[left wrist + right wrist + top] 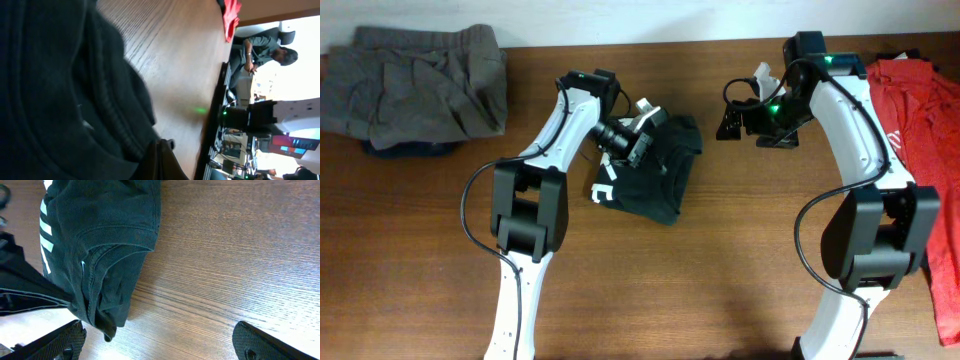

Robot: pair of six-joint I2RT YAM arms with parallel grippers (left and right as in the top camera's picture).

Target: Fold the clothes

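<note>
The left gripper [636,142] is pressed into the crumpled black T-shirt [660,165]. Its wrist view is partly filled by dark cloth, so I cannot tell whether the jaws have closed on it. The right gripper [733,120] hangs just beside the shirt, jaws spread wide and holding nothing, over bare table [240,245]. White lettering [45,225] near the collar, perhaps stripes, is unreadable. A grey garment [415,80] lies well outside the left gripper, and a red T-shirt [920,110] lies outside the right.
</note>
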